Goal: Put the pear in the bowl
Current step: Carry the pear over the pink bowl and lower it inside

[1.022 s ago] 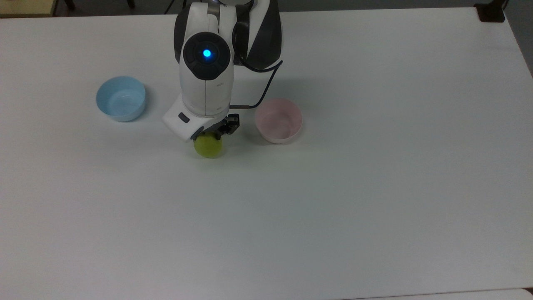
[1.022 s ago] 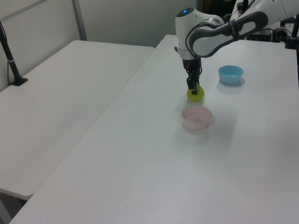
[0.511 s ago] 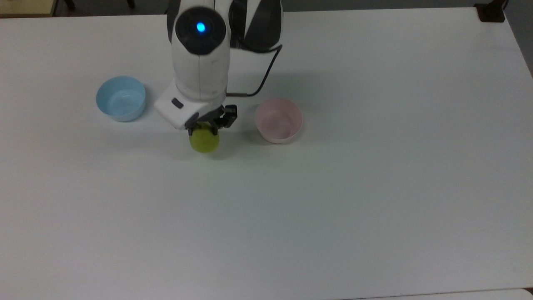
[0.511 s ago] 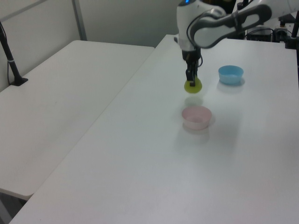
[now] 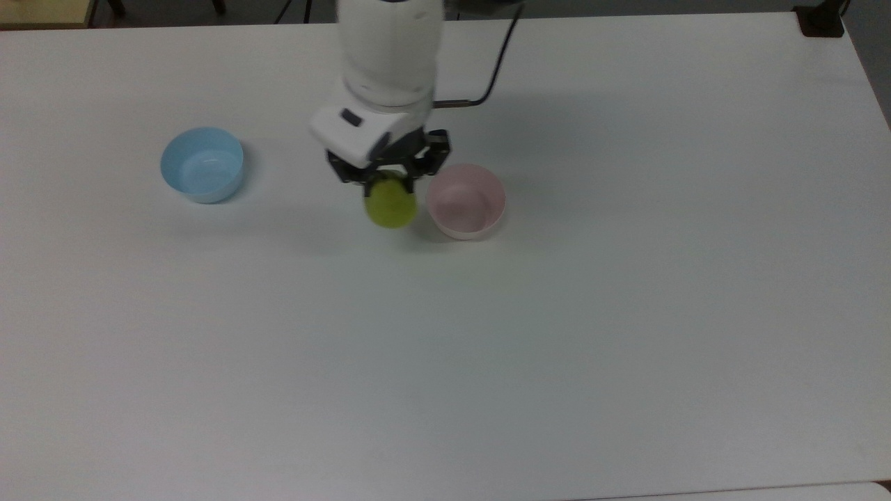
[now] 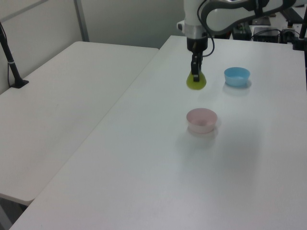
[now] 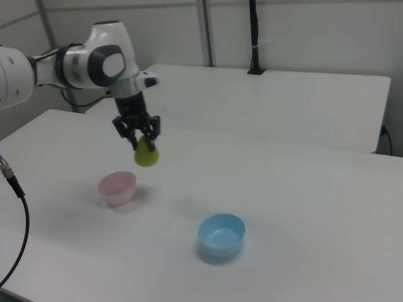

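Yellow-green pear lifted higher in pincer, seemingly nearer pink bowl

A glossy white arm with dark grey joints, black fingers and a thin dark cable.

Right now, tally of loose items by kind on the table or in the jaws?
Bowls: 2, pink and blue, both on the table
Pears: 1, held in the jaws, off the table
Total: 3
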Controlling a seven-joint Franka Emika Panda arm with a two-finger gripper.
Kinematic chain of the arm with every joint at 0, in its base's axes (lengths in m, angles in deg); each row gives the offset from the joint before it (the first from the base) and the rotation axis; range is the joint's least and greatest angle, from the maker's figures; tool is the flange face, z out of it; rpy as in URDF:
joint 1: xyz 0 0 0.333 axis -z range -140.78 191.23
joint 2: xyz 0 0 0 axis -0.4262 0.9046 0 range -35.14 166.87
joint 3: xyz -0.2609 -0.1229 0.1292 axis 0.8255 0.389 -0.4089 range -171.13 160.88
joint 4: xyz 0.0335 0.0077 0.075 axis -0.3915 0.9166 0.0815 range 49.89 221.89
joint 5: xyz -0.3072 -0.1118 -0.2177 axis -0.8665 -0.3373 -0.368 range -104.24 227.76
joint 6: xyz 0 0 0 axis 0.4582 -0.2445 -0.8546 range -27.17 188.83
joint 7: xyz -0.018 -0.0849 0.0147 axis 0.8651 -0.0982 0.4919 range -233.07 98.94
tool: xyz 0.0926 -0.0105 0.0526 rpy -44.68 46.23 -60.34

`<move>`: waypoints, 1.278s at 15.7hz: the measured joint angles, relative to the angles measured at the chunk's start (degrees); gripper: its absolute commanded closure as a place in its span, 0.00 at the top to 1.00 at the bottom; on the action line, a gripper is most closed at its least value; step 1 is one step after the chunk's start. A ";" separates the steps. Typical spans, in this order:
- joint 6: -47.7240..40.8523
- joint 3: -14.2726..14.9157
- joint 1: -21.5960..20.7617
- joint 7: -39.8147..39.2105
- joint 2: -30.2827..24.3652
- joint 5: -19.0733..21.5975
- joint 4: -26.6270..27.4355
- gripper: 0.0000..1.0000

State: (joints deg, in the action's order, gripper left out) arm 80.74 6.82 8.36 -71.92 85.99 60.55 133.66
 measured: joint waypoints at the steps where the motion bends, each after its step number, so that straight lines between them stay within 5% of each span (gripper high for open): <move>1: 0.00 0.14 -1.72 0.83 0.10 0.48 0.05 0.20; 5: 0.00 0.36 -7.36 4.02 0.29 0.70 0.27 0.21; 10: -0.01 0.48 -8.07 4.03 1.57 0.69 2.66 0.26; 13: -0.01 0.47 -8.53 3.99 4.00 0.61 3.34 0.55; 15: -0.01 0.47 -9.09 3.99 5.64 0.59 3.54 0.91; 16: -0.01 0.47 -9.31 4.00 6.21 0.59 3.56 1.00; 20: -0.01 0.55 -9.56 4.36 6.20 0.58 3.19 1.00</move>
State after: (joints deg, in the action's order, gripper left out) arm 80.74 7.37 -1.19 -67.56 92.19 61.13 136.86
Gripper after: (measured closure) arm 0.176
